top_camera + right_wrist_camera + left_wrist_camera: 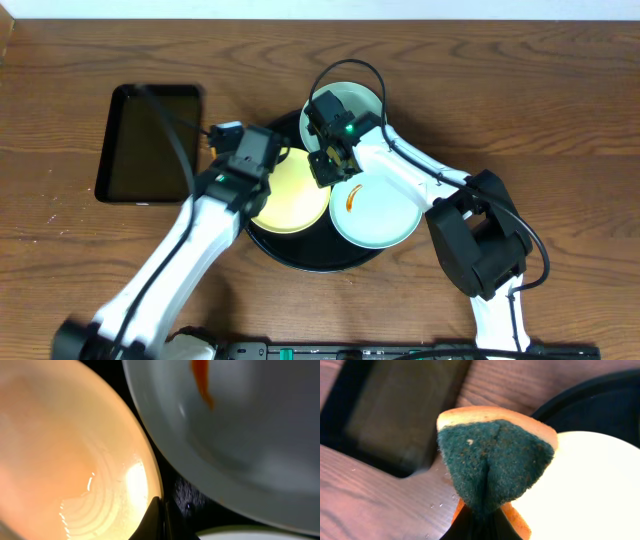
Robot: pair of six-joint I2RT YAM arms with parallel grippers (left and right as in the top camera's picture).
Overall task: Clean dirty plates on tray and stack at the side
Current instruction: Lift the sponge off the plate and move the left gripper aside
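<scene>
The round black tray holds three plates. The pale yellow plate lies at its left. A mint plate with an orange smear lies at its right, and a second mint plate at the back. My left gripper is shut on a green and orange sponge over the yellow plate's left edge. My right gripper is shut on the yellow plate's right rim. The smeared plate lies just beside it in the right wrist view.
A smaller rectangular black tray lies on the wooden table at the left; it also shows in the left wrist view. The right arm's base stands at the right of the round tray.
</scene>
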